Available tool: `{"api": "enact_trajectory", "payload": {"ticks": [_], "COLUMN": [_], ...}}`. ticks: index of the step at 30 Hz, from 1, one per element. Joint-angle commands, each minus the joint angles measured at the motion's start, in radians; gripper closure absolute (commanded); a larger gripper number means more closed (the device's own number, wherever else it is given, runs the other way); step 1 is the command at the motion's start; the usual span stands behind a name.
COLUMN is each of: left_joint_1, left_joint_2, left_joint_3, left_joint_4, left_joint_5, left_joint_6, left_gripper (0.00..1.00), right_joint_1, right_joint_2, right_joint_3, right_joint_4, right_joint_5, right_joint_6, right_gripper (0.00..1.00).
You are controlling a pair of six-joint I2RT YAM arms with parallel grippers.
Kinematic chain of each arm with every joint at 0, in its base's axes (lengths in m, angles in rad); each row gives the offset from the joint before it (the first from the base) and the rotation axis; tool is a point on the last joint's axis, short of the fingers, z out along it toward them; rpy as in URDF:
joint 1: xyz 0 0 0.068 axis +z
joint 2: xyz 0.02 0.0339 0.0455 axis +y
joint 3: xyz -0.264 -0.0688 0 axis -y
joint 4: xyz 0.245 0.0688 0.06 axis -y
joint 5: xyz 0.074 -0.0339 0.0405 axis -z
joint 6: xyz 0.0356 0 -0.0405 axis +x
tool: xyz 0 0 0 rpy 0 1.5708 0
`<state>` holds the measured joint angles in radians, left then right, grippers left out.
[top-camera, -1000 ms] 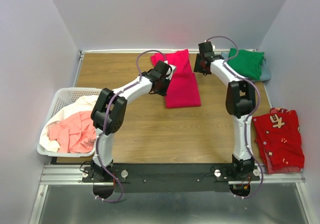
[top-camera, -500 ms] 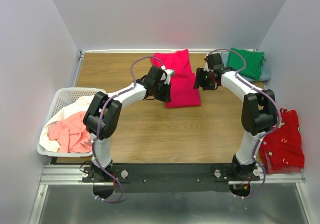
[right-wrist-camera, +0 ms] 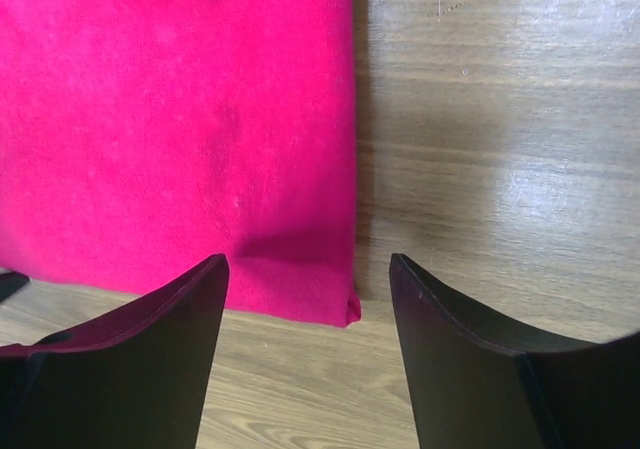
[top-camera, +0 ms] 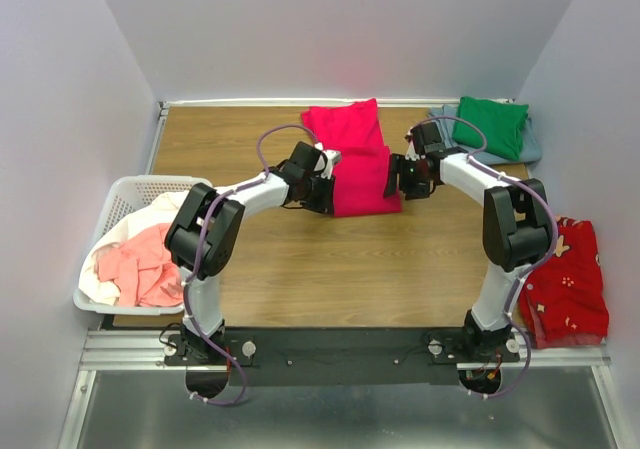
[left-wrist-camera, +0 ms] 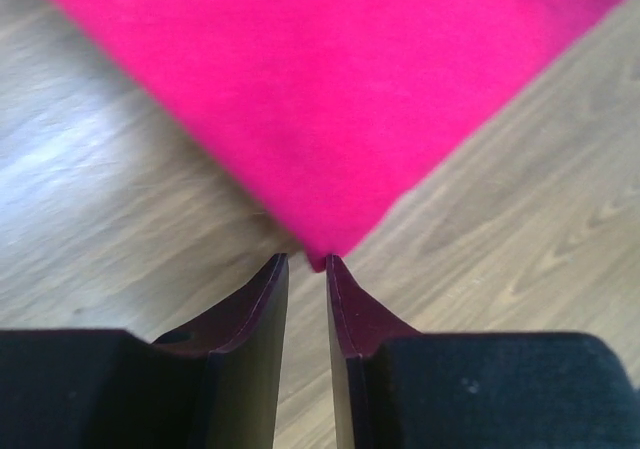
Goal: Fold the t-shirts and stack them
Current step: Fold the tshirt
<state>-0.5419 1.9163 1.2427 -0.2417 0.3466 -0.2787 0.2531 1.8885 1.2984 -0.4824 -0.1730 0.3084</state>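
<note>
Wood-grain table (top-camera: 300, 259), pale lilac walls.
Crimson-pink t-shirt (top-camera: 358, 174) lies folded at the far middle; left end effector (left-wrist-camera: 306, 261) is just short of its near corner (jaws almost together), right end effector (right-wrist-camera: 308, 269) gapes wide over another corner.

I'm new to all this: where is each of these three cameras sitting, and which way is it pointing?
Top external: fixed above and behind the arms, looking down on the wooden table and crimson-pink t-shirt; left arm and right arm show, bases at the bottom.
Left wrist: rides the left arm, looking down at the left gripper slightly open at one shirt corner.
Right wrist: rides the right arm, looking down through the open right gripper at another corner.
Shared: all three see that t-shirt and the table.
</note>
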Motion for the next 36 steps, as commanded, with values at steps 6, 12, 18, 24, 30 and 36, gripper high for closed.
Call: {"api": "enact_trajectory", "payload": {"ticks": [6, 12, 18, 24, 30, 36], "left_joint_1": [0.008, 0.010, 0.008, 0.010, 0.013, 0.025], "left_joint_2": [0.004, 0.021, -0.036, -0.034, -0.030, -0.013], "left_joint_3": [0.073, 0.158, 0.179, 0.132, 0.064, 0.017], "left_joint_4": [-0.076, -0.160, -0.186, -0.130, -0.028, 0.053], "left_joint_5": [-0.109, -0.152, -0.169, -0.049, 0.086, 0.164], "left_joint_6": [-0.016, -0.011, 0.021, -0.019, -0.051, -0.099], "left_gripper": [0.67, 0.49, 0.35, 0.27, 0.27, 0.37], "right_joint_1": [-0.006, -0.006, -0.006, -0.006, -0.008, -0.008], "right_joint_2": [-0.020, -0.012, -0.025, -0.035, -0.046, -0.057], "right_joint_3": [0.013, 0.024, 0.033, 0.006, -0.025, -0.068], "right_joint_4": [0.021, 0.019, 0.021, 0.022, 0.025, 0.056], "right_joint_5": [0.026, 0.024, 0.032, 0.043, 0.049, 0.058], "right_joint_6": [-0.011, -0.008, -0.011, -0.008, -0.009, 0.001], "right_gripper": [0.19, 0.19, 0.19, 0.19, 0.20, 0.21]}}
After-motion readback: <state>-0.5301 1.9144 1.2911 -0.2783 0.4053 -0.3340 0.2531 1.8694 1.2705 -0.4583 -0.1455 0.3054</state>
